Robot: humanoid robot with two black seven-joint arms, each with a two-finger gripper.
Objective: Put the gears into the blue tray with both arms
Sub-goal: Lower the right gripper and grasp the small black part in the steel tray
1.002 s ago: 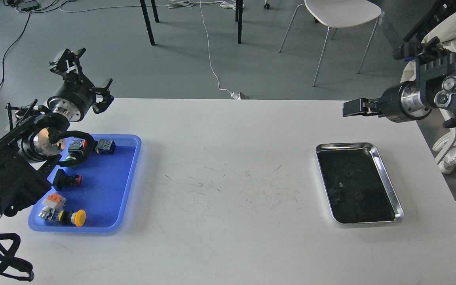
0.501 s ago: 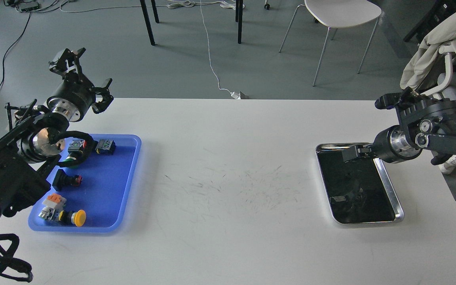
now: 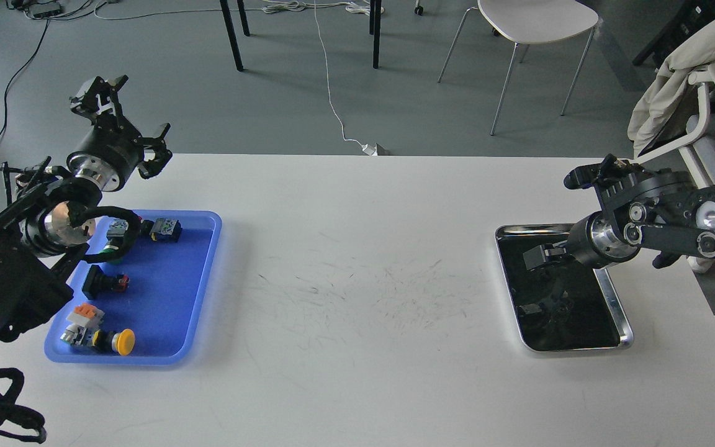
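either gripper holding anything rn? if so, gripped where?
Left gripper is open, raised behind the blue tray, holding nothing. Right gripper hangs over the silver tray; too dark to tell whether it grips anything.

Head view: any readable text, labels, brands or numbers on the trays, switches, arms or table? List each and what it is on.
None can be read.
Push-button switches in the blue tray: patterned tops, too small and blurred to read.
Silver tray, table, left gripper and right gripper: no visible lettering.
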